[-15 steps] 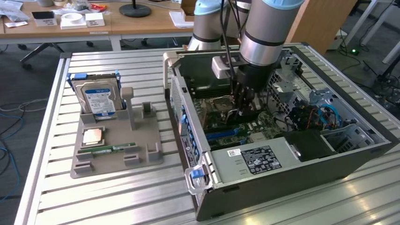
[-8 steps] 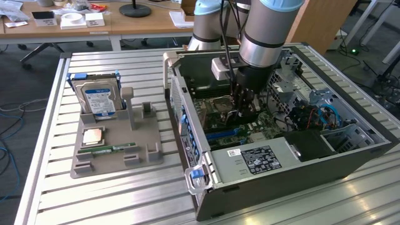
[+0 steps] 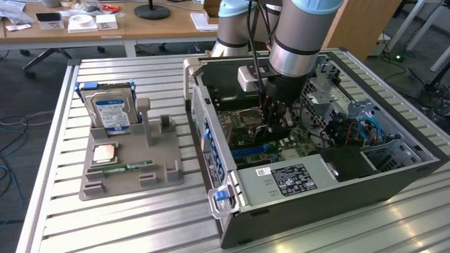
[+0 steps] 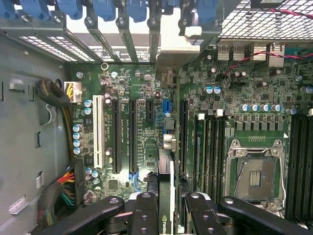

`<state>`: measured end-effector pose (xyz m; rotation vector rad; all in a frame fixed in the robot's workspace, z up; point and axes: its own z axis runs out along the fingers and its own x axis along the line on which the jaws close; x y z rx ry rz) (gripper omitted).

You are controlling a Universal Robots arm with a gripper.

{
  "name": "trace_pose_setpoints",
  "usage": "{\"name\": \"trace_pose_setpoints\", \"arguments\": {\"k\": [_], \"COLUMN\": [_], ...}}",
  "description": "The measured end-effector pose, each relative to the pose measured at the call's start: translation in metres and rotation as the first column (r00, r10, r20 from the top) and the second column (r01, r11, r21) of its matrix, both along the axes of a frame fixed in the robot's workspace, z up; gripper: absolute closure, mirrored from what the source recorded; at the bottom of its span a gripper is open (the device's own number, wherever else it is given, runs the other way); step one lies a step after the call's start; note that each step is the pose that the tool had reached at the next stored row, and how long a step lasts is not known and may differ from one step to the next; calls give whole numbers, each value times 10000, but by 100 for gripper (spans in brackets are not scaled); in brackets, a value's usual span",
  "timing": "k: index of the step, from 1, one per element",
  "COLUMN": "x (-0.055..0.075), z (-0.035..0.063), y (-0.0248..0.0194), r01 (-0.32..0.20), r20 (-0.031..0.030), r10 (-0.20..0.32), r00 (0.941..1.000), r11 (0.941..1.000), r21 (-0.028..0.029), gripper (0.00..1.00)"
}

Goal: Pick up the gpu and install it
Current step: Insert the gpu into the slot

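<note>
1. A slatted metal worktop (image 3: 126, 221) is carrying an open computer case (image 3: 316, 195). At the exterior view's left, a grey holder tray (image 3: 119, 183) is sitting on it. Wooden desks are standing behind.
2. The arm is reaching down into the case, with the end effector (image 3: 274, 126) hanging over the motherboard (image 4: 146, 78).
3. The end effector (image 4: 171, 198) is pinching the gpu (image 4: 166, 178), with its fingers (image 4: 145, 215) sitting on either side of the card.
4. The gpu is standing edge-on, showing its thin edge to the wrist camera. Its long axis is running parallel to the black expansion slots (image 4: 131, 134), and its free end is pointing towards the blue latches (image 4: 105, 7) at the case wall.
5. The card is projecting out from between the fingers, just beside one slot (image 4: 183, 129). I cannot tell whether it is touching the board.
</note>
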<state>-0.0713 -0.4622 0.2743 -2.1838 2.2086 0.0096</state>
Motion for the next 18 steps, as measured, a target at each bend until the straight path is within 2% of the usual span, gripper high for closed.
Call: {"name": "trace_pose_setpoints", "arguments": {"k": [18], "x": [-50], "z": [-14], "y": [-22], "r01": [-1], "r20": [-1], "r10": [1], "r00": [10000], "r11": [10000], "r21": [-1], "gripper": [74]}}
